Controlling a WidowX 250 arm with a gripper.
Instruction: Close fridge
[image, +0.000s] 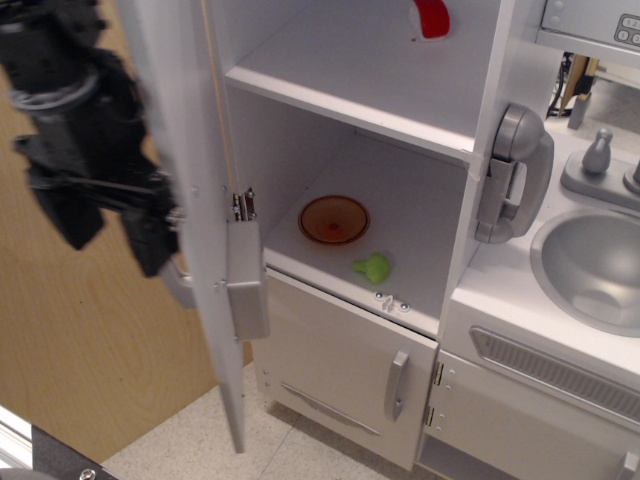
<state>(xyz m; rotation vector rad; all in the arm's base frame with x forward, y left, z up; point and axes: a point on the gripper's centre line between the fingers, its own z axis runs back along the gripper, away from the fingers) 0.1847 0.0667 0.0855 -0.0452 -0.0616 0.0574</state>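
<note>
The tall white fridge (400, 130) stands open, with white shelves inside. Its large door (195, 200) hangs about edge-on to the camera, swung well out from the cabinet, with a grey box (246, 280) on its inner face. My black gripper (150, 235) is behind the door's outer face, pressed against it at mid height. The fingertips are in view left of the door, spread apart, so the jaws are open. The arm is motion-blurred.
An orange bowl (333, 219) and a green toy (373, 267) sit on the lower shelf; a red and white item (430, 17) sits on the upper shelf. A small lower door (340, 365), grey phone (515, 175) and sink (595, 265) are to the right. A wooden wall (70, 330) is at left.
</note>
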